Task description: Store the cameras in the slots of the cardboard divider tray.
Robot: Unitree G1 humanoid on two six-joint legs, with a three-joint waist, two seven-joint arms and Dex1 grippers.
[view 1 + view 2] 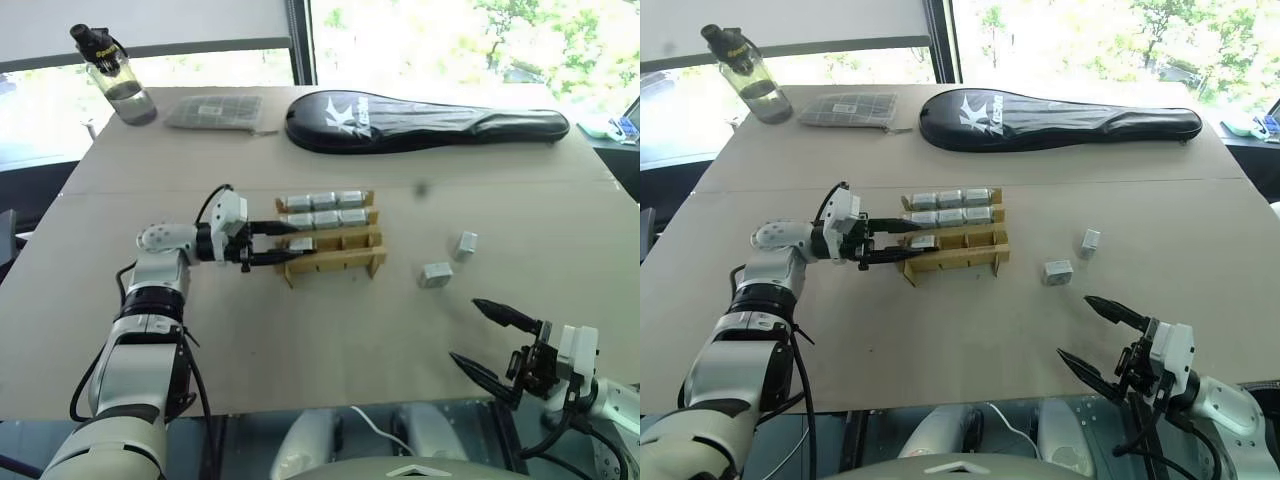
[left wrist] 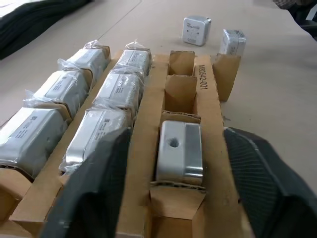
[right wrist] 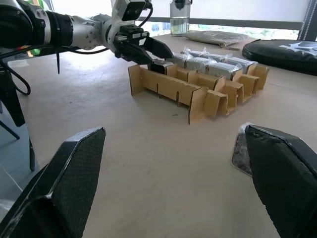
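Note:
The cardboard divider tray stands mid-table, with several plastic-wrapped cameras filling its two back rows. One bare camera sits in the leftmost slot of the third row. My left gripper reaches in from the left and is open, its fingers on either side of that camera with a gap to each. Two loose cameras lie on the table right of the tray. My right gripper is open and empty near the table's front right edge, well short of them.
At the back stand a water bottle, a flat grey gridded packet and a long black racket cover. Bare tabletop lies between the tray and the front edge.

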